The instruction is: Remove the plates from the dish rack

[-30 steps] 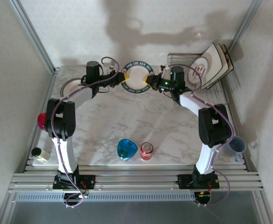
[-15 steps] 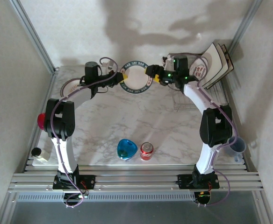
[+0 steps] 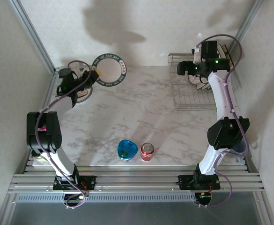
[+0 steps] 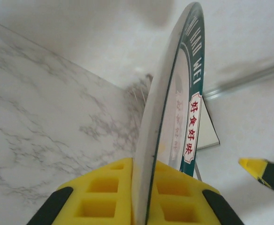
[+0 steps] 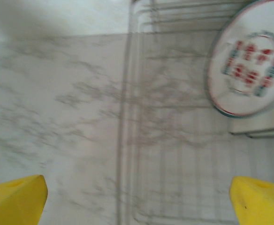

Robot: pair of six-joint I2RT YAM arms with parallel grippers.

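Green-rimmed plate (image 4: 174,98) inside left hand (image 4: 141,190)

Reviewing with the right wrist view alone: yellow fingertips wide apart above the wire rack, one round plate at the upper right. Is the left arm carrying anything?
Observer: Yes. The left gripper is shut on a green-rimmed plate, gripped by its edge.
Operator: Where is it?
Observer: Near the far-left corner, beside another round plate lying flat on the table.
Operator: Anything near the arm bases?
Observer: A blue bowl and a red can stand side by side there.
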